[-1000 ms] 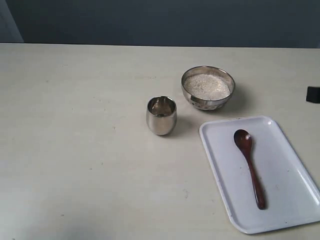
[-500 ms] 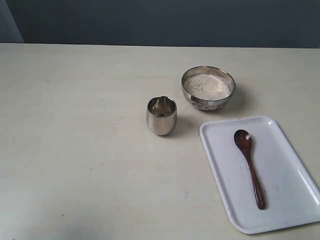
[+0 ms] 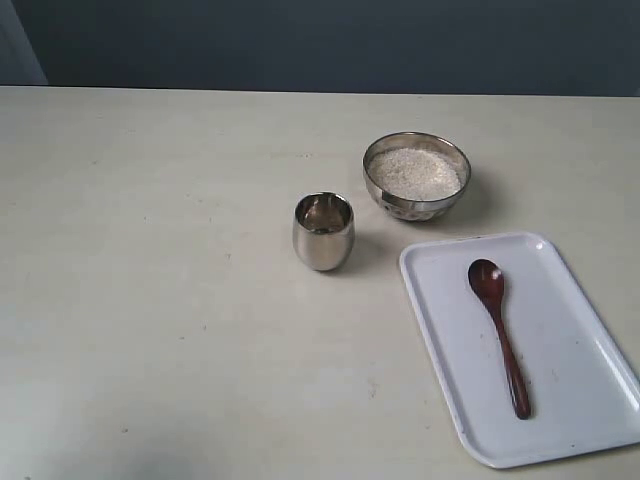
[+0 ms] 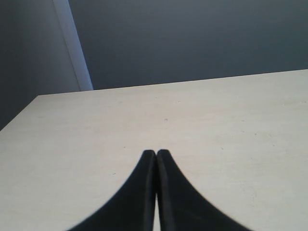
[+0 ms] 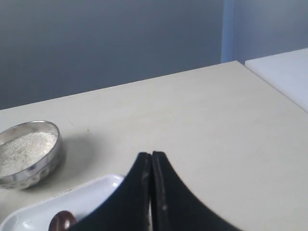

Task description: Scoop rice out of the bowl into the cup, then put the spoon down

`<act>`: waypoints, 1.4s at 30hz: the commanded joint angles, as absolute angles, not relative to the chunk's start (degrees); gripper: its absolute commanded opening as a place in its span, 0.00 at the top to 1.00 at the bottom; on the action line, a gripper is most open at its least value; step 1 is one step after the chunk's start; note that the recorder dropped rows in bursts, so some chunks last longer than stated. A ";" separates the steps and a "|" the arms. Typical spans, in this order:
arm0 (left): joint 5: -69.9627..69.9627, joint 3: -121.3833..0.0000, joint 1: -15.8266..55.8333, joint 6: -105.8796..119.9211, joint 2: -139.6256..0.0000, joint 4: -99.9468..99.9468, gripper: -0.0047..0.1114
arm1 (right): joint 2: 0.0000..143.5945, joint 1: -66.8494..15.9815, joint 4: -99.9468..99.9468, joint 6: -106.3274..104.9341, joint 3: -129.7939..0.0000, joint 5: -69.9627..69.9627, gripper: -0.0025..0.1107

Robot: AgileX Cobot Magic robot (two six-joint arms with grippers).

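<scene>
We log the dark reddish-brown wooden spoon (image 3: 499,330) lying flat on the white rectangular tray (image 3: 440,330) at the beige tabletop's (image 3: 150,250) near right corner, head toward the tray's far edge. The round steel bowl (image 3: 415,208) of fine white rice (image 3: 415,172) stands just beyond the tray. The small steel cup (image 3: 322,240) stands apart, nearer mid-table. The left gripper (image 4: 156,153) and the right gripper (image 5: 151,155) each have jaws pressed together, empty.

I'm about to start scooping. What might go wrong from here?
The spoon lies flat on the tray, and its slim handle could slip from the right tool, which is shut now. The rice fills much of the bowl, so a deep scoop may spill grains. The cup has a narrow mouth, so grains may miss it.
</scene>
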State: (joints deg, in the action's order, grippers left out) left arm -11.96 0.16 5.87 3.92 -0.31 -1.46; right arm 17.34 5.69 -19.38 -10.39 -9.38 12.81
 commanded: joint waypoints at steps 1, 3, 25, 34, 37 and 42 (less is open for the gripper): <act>-11.57 0.00 5.85 3.76 0.00 -1.60 0.96 | 10.74 5.89 -25.08 -10.48 -2.44 11.64 0.99; -11.57 0.00 5.85 3.76 0.00 -1.60 0.96 | 7.53 5.89 -27.33 -10.48 0.00 10.97 0.99; -11.57 0.00 5.85 3.76 0.00 -1.60 0.96 | 0.00 9.99 -18.67 -10.69 0.00 18.28 0.99; -11.57 0.00 5.85 3.76 0.00 -1.60 0.96 | 0.00 9.50 -18.58 -10.69 0.00 18.74 0.99; -11.57 0.00 5.85 3.76 0.00 -1.60 0.96 | 0.00 9.50 -18.47 -10.50 0.00 20.04 0.99; -11.57 0.00 5.85 3.76 0.00 -1.60 0.96 | 0.00 9.50 -19.71 -10.50 0.00 21.26 0.99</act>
